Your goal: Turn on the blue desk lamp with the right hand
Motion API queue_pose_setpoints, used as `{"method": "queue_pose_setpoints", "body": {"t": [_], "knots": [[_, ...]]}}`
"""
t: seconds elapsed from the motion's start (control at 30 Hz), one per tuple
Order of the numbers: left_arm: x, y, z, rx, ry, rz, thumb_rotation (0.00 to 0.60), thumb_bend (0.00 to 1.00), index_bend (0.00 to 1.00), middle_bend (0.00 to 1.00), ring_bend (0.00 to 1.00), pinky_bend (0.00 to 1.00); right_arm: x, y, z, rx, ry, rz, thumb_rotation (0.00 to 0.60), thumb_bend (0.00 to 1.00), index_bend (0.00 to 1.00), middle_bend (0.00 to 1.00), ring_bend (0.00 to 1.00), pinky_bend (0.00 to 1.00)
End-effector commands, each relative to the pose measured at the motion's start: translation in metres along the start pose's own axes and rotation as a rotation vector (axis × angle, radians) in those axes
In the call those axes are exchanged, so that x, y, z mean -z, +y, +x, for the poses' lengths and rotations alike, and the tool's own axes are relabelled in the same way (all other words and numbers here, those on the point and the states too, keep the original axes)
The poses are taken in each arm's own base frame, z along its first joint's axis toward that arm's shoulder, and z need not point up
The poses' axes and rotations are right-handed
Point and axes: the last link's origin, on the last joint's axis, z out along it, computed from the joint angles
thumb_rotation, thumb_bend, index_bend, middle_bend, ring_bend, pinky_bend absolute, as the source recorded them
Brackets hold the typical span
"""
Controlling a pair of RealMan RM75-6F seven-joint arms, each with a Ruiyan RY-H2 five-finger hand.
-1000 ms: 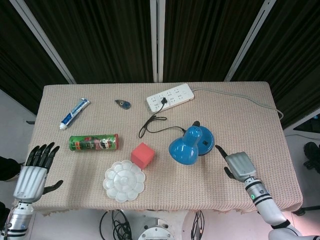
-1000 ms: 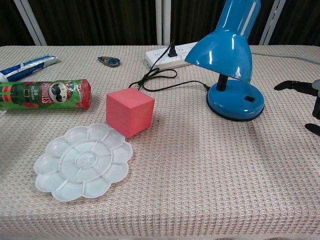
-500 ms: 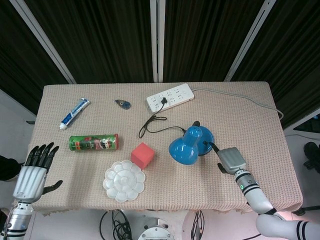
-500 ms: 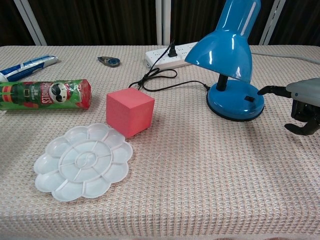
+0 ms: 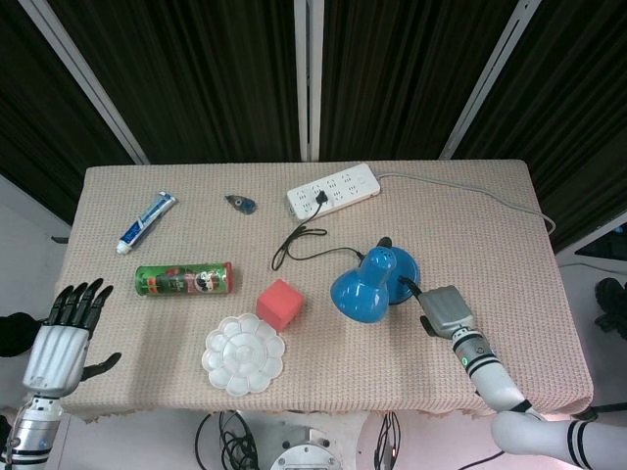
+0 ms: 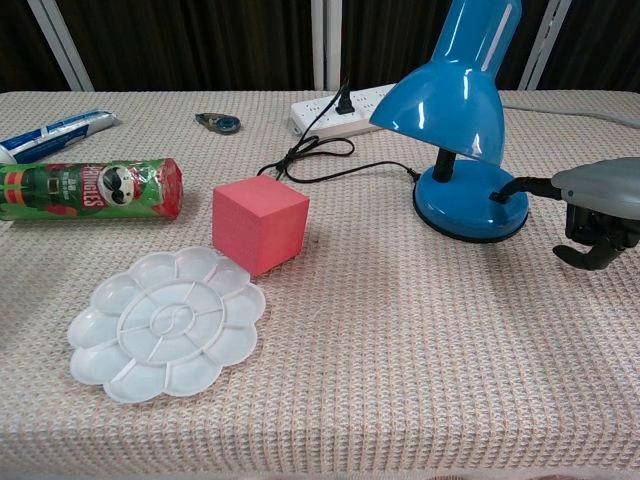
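Blue desk lamp [image 6: 452, 110], right of centre: rigid, base-heavy, light overall. Press switch [image 6: 497, 197], no gripping. Right hand [image 6: 598, 205] curled, one fingertip extended onto switch, holding nothing.

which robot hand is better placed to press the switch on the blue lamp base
The right robot hand: its extended finger already reaches the switch on the blue desk lamp base. The left robot hand sits at the table's near left corner, left of the chip can.
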Motion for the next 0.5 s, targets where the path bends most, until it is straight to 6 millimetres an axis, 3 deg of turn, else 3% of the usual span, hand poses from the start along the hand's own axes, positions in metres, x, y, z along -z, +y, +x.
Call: {"method": "queue_pose_setpoints", "body": {"t": [0.03,0.5], "knots": [[0.0,0.0,0.0,0.001,0.001,0.002,0.6,0.04,0.0,0.0,0.0,0.0,0.0,-0.001,0.001,0.001,0.0,0.002,0.6,0.45,0.0,0.93,0.81,0.74],[0.0,-0.001,0.0,0.005,-0.001,0.001,0.6,0.04,0.0,0.0,0.0,0.0,0.0,-0.002,-0.011,-0.001,-0.05,-0.008,0.6,0.45,0.0,0.93,0.81,0.74]]}}
